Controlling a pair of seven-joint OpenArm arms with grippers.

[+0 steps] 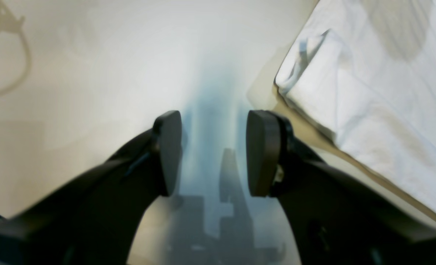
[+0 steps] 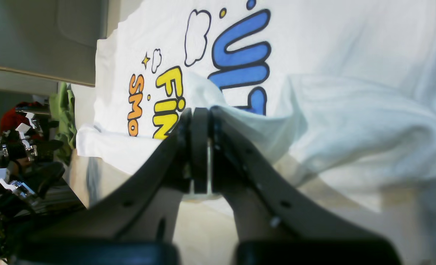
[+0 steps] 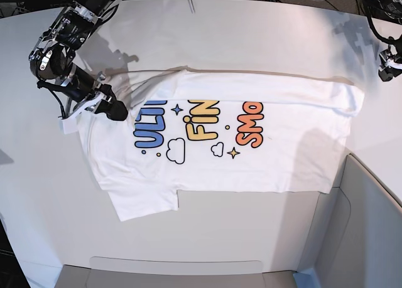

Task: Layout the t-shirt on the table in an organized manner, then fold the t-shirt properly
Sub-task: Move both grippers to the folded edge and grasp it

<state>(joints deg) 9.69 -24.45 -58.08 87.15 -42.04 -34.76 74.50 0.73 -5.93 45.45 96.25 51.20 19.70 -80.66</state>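
the t-shirt (image 3: pixel 251 159) lies print-side up on the white table (image 3: pixel 251 43), spread wide with its lettering readable; the hem end is toward the grey panel (image 3: pixel 370 225) and the collar end is away from it, where our right gripper (image 2: pixel 199 114) works. the right gripper's jaws are pressed together on a fold of white cloth near the blue letters – in the right wrist view the fabric hangs limply from both fingertips. the left gripper (image 1: pixel 212 151) is spread with nothing between its pads, over bare table just beside the shirt's far corner, not touching it.

we judge the shirt light, soft and floppy: it will sag and wrinkle wherever it is lifted, and drag on the smooth tabletop rather than hold shape. one sleeve looks bunched under our right gripper, while the other sleeve lies flat on the near side. we would take hold at edges and corners – shoulder seams, sleeve ends, hem corners – pinching a single layer low against the table, and pull gently outward, since a mid-panel grab only makes a ridge.
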